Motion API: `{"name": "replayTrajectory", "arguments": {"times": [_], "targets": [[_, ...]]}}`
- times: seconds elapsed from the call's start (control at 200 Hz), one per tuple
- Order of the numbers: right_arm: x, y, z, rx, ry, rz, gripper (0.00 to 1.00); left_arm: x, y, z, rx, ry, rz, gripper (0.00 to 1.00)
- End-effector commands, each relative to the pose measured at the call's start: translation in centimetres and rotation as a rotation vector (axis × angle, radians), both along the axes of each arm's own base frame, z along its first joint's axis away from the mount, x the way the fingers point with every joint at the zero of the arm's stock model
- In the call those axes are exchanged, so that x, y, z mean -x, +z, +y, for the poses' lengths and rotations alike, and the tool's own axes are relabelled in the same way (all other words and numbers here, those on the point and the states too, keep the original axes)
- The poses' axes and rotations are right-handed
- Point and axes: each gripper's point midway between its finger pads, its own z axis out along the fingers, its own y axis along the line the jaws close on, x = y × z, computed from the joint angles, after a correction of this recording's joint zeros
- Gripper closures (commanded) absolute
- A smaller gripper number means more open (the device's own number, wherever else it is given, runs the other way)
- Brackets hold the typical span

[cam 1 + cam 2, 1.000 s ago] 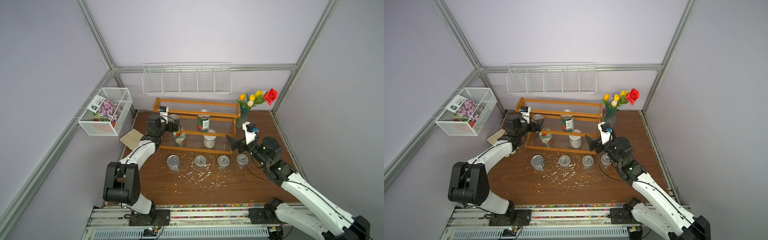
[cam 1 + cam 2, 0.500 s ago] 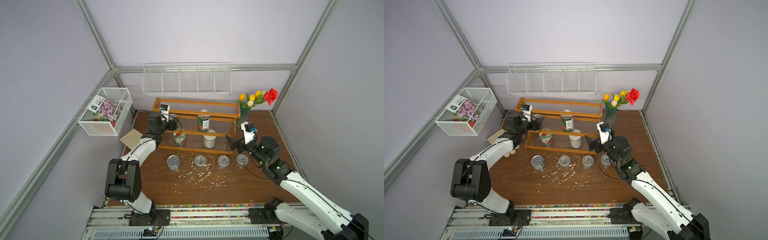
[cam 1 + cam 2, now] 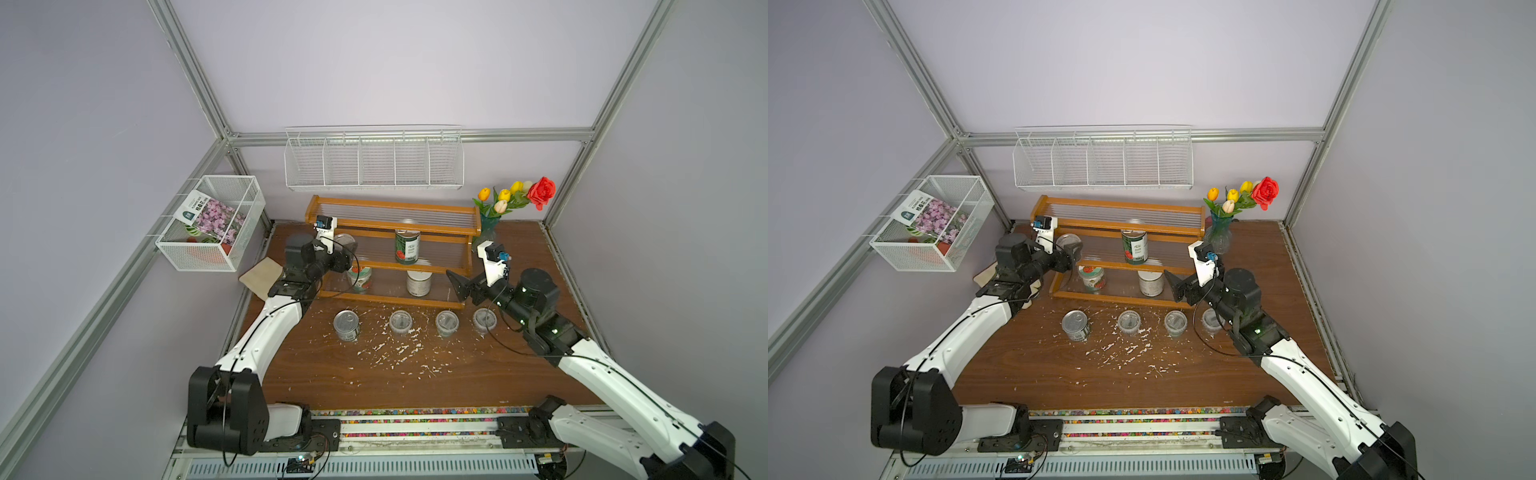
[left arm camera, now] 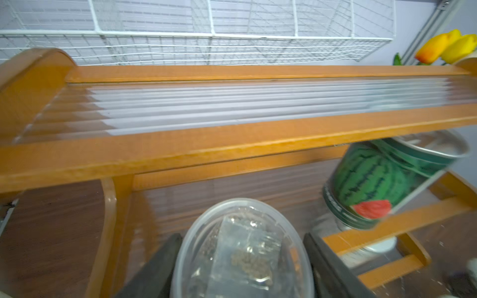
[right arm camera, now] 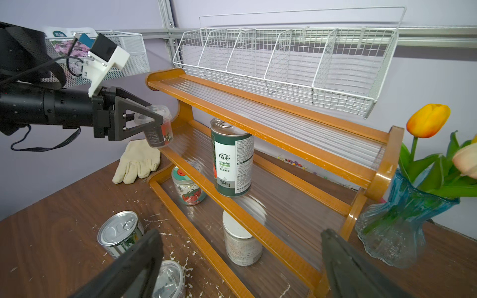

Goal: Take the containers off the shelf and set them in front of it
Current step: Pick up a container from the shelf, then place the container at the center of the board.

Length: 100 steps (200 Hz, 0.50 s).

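Left gripper (image 5: 154, 123) clamps a clear lidded cup (image 4: 242, 247) at the left end of the shelf (image 3: 449, 228), level with its middle tier. Right gripper (image 3: 456, 284), jaws wide and empty, hovers before the shelf's right end.

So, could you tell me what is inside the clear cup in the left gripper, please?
Through the top of the clear cup, a small transparent packet of brownish grains shows. Lower down, its label and the left gripper cover the rest.
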Motion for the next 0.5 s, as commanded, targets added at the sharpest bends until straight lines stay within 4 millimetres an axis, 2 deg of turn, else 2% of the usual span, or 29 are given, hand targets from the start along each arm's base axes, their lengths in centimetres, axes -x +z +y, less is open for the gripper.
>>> {"name": "replayTrajectory", "arguments": {"times": [0.0,0.145,0.205,0.365,0.495], "targets": [[0.7,1.5,1.4,-0.036,0.086,-0.028,0.02,3.3,-0.1,-1.6,-0.012,-0.058,0.034,0.29],[1.5,1.4,2.3,-0.054,0.153,-0.017,0.02,7.9,-0.3,-3.6,0.022,-0.070,0.067,0.29],[1.7,1.2,2.5,-0.056,0.170,-0.009,0.02,10.1,-1.1,-4.5,0.029,-0.070,0.097,0.29],[2.4,0.0,2.6,-0.028,0.200,0.022,0.02,15.6,-3.9,-6.2,0.065,-0.045,0.190,0.30],[3.1,-1.4,2.6,0.016,0.225,0.051,0.02,19.0,-7.0,-6.4,0.048,-0.014,0.271,0.31]]}}
